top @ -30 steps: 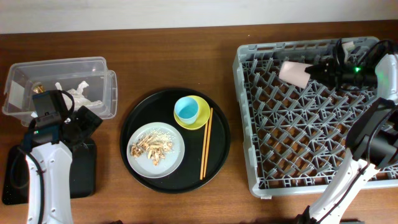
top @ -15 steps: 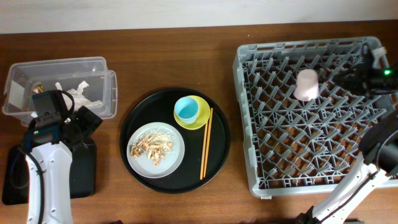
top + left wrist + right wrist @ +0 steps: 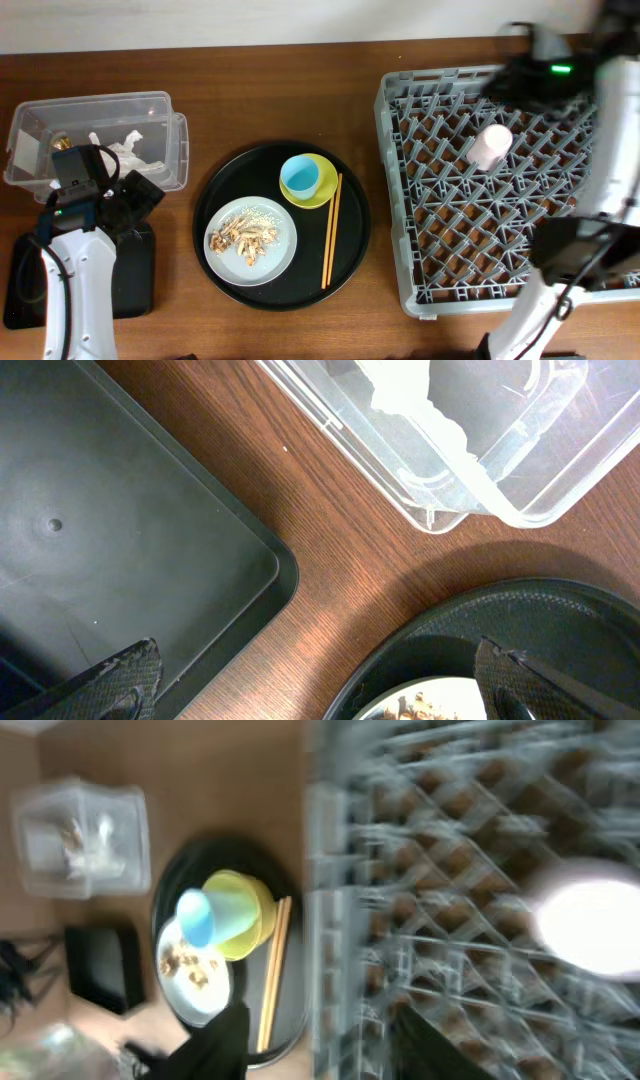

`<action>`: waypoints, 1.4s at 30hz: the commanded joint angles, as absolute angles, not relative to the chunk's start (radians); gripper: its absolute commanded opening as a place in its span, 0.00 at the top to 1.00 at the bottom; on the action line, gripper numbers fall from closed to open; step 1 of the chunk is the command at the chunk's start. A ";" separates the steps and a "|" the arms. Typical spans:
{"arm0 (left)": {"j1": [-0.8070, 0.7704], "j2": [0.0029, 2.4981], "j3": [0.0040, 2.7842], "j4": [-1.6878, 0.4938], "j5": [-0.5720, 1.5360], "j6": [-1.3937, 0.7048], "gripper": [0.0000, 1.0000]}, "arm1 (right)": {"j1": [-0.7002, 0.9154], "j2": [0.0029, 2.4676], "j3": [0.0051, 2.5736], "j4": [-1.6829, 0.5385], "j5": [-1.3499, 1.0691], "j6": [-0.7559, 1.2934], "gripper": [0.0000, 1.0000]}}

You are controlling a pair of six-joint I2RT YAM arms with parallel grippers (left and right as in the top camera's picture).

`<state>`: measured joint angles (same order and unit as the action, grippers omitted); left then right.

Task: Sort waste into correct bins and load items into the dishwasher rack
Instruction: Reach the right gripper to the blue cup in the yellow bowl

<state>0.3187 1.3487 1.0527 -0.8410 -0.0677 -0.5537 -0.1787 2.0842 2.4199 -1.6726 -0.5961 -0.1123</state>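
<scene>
The pink cup rests free in the grey dishwasher rack, near its back. My right gripper hovers over the rack's back edge, open and empty; its blurred wrist view shows the rack and cup. The blue cup sits in the yellow-green bowl, beside the chopsticks and the plate of food scraps. White paper lies in the clear tub. My left gripper is open and empty over the shallow black tray.
The bowl, plate and chopsticks sit on a large round black tray. The left wrist view shows the tub's corner, the shallow tray's corner and the round tray's edge, with bare wood between them.
My right gripper let go of the pink cup, which now rests in the rack. The right arm drew off to the right, then swung back over the rack's back edge. The left arm has not moved.
</scene>
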 commanded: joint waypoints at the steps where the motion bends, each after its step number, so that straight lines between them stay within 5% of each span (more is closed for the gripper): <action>1: 0.324 1.348 1.071 -0.839 -0.072 -0.545 0.01 | 0.106 2.087 2.420 -1.610 -0.431 -0.075 0.51; 7: 0.324 1.348 1.071 -0.839 -0.072 -0.545 0.01 | 0.549 2.204 2.373 -1.383 -0.073 0.096 0.51; 15: 0.324 1.348 1.071 -0.839 -0.072 -0.545 0.01 | 0.807 2.420 2.371 -1.246 0.172 0.183 0.50; 42: 0.324 1.348 1.071 -0.839 -0.072 -0.545 0.01 | 0.765 2.351 2.540 -1.435 0.132 0.272 0.51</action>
